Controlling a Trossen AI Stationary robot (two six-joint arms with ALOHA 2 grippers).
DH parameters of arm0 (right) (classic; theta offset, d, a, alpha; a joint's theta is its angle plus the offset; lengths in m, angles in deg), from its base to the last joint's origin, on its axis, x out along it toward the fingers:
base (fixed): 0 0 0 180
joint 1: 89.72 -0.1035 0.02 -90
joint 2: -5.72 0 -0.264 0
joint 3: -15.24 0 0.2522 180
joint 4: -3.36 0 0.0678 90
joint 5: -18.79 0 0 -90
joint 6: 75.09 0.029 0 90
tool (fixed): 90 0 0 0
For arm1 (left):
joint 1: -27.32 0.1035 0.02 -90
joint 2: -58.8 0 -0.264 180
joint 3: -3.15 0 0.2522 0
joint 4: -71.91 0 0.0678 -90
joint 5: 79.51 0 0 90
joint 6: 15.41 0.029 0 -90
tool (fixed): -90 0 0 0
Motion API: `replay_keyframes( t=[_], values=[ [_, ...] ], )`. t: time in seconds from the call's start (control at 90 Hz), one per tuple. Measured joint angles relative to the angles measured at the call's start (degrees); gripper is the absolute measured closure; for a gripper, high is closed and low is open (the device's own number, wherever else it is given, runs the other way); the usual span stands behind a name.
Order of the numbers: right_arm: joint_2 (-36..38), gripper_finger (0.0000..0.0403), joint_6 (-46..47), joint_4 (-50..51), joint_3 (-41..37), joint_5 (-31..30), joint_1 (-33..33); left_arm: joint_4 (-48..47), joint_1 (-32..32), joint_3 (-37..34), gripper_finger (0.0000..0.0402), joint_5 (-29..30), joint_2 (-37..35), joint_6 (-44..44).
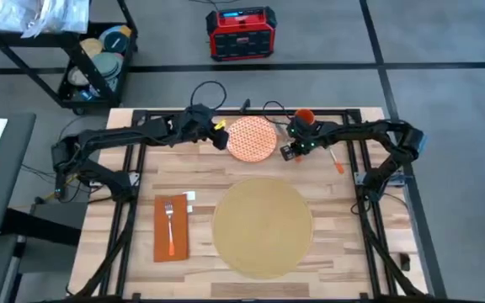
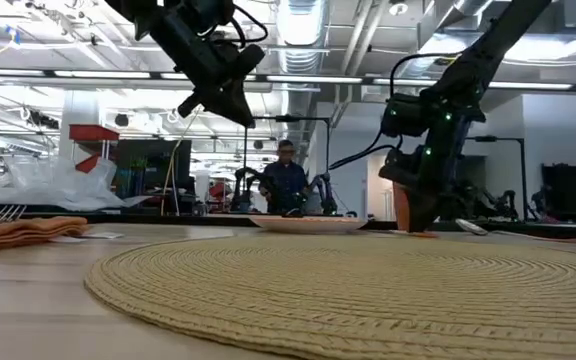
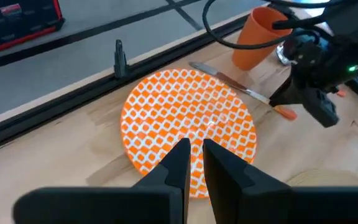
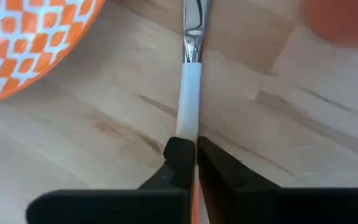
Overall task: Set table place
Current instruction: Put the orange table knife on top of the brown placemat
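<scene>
The round tan woven placemat lies flat at the table's near middle. Beyond it lies an orange-and-white patterned plate. My left gripper hovers well above the plate's near-left part, its fingers all but shut on nothing. Right of the plate, a knife with a white-and-orange handle lies on the wood. My right gripper is down at the table, shut on that handle. My right gripper pinches the knife's handle between its two fingers, where the white part meets the orange end. The fingers come from above and lie along the knife. The knife looks level and low at the tabletop; whether it still rests on it does not show.
An orange cup stands behind my right gripper near the table's far edge. A rust-orange napkin with a fork on it lies left of the placemat. Black frame rails run along the table's sides. A person stands in the room beyond.
</scene>
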Motion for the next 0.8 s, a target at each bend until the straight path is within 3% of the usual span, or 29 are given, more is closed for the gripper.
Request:
replay_keyframes(
  t=[0.411,0.644,0.8],
  values=[
    [4.78,0.0403,8.00,7.89,-0.43,3.83,-10.41,-3.36,-1.14,0.00,0.0377,0.02,0.04,0.00],
    [7.37,0.0402,14.60,11.06,-0.39,2.96,-18.61,-3.40,-4.09,0.00,0.0377,-0.06,0.04,-1.51],
    [7.34,0.0402,16.61,11.16,-0.30,1.86,-21.66,-2.32,-8.39,0.00,0.0377,-5.18,1.15,-2.49]
  ],
)
